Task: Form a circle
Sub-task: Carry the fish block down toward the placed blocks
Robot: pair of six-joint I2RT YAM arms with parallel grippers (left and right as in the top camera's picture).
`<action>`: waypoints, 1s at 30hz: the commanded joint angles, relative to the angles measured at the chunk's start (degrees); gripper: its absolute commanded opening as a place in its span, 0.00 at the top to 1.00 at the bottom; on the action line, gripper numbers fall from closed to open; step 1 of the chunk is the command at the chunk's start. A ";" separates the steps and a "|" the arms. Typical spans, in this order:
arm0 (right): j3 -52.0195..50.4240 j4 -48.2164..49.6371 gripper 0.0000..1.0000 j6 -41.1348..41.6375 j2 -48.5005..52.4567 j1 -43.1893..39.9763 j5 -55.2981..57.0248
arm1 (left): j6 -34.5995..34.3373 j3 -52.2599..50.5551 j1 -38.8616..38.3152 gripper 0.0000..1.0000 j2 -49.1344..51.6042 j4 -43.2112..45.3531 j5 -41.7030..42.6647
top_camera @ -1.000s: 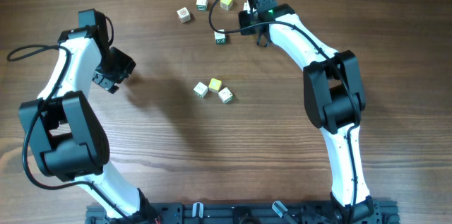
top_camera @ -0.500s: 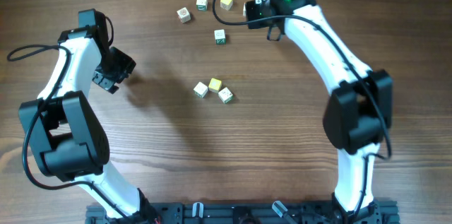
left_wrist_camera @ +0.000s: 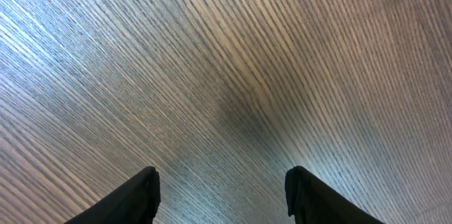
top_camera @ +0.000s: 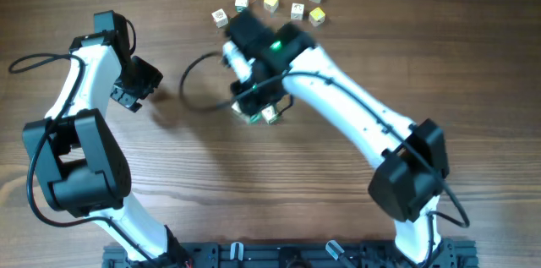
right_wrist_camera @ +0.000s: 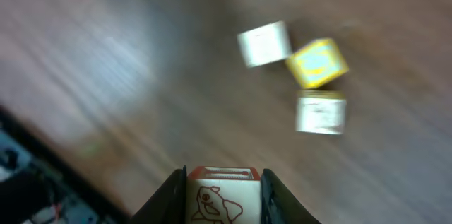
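Right jaws pinch a small cube (right_wrist_camera: 219, 196) with a red-edged drawing, low in the wrist view. The circle (right_wrist_camera: 318, 61), so far three white and yellow cubes huddled close, lies up and right of it on the tabletop (right_wrist_camera: 141, 75). Left jaws stand spread, well apart at the overhead frame's left. From overhead, the right arm (top_camera: 338, 90) hides most of the group, and blur smears the letters.

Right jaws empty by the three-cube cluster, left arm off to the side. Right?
Not empty: the right wrist view shows the right gripper with its jaws shut on a red-edged cube. It is by the three-cube cluster, with the left gripper off to the side.
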 commanded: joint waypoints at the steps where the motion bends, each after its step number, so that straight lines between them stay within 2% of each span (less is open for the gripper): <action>1: -2.51 0.94 0.78 4.37 -0.42 6.03 -0.63 | 0.26 0.81 -0.07 0.40 -1.20 -0.02 0.26; 3: -5.27 4.13 0.81 17.35 -0.09 8.68 3.98 | 0.26 0.81 -0.07 0.40 -1.20 -0.04 0.26; 5: -8.79 9.75 0.81 24.11 0.02 10.27 7.19 | 0.26 0.81 -0.07 0.40 -1.20 -0.04 0.26; 8: -13.49 17.77 0.82 26.45 0.02 11.08 8.31 | 0.28 0.81 -0.07 0.40 -1.20 -0.04 0.26; 16: -25.33 30.03 0.78 35.04 0.04 11.17 12.92 | 0.26 0.81 -0.07 0.39 -1.20 -0.04 0.26; 30: -25.62 30.32 0.72 37.55 1.46 11.15 21.94 | 0.28 0.81 -0.07 0.39 -1.20 -0.07 0.26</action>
